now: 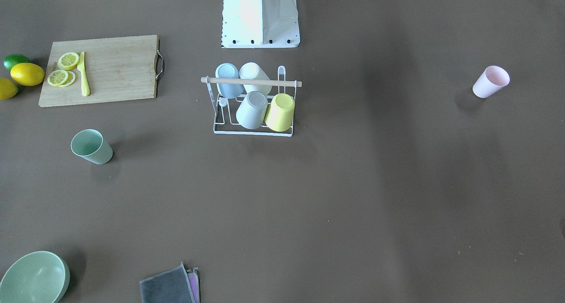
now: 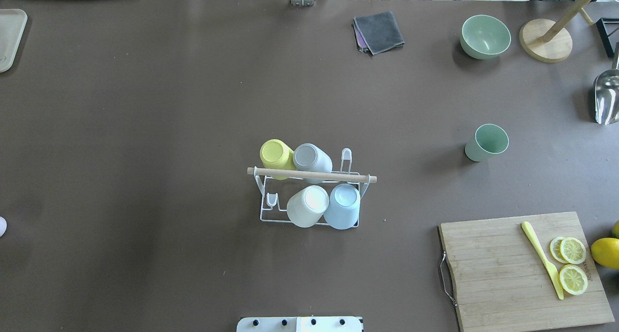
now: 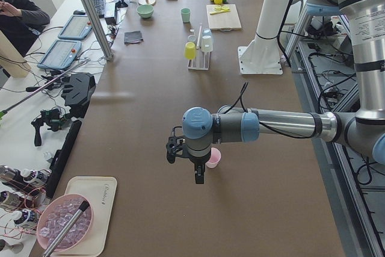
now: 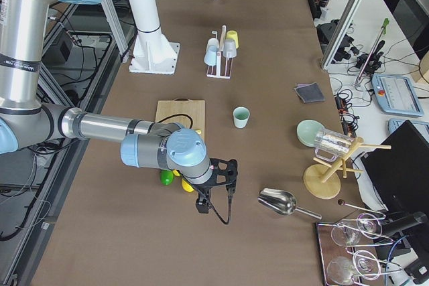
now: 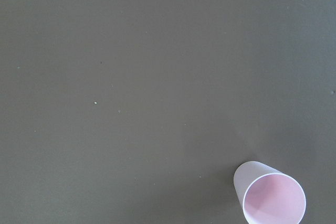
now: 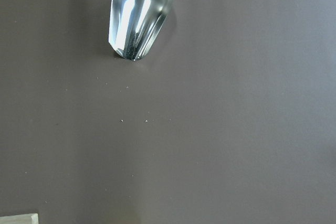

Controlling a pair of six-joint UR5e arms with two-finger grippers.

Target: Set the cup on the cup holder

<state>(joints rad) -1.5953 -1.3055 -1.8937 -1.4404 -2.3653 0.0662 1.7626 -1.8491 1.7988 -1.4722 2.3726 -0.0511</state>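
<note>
Cup holder [image 1: 265, 82] sits mid-frame in the front-facing view, just below the robot base. It carries four cups mouth-down, and two prongs [image 1: 223, 102] look free, one at the rack's left and one at its upper right. Two cups stand loose, mouth-up: pink cup [image 1: 491, 81] at upper right, well apart from the rack, and green cup [image 1: 92, 147] at left of centre. In the left side view the left gripper [image 3: 191, 170] hangs above the table just beside the pink cup; how far its fingers are spread cannot be told, and nothing is visibly held. The right gripper [image 4: 214, 195] hangs near the scoop [image 6: 137, 14]; its opening also cannot be told. Judgement: the step in hand is the approach to the pink cup. In the left wrist view the cup lies in the lower right corner, so centre over it before descending. Grip the side wall, not the rim, turn the mouth down, then lower straight onto a free prong, clear of the rod and the neighbouring cups.
</note>
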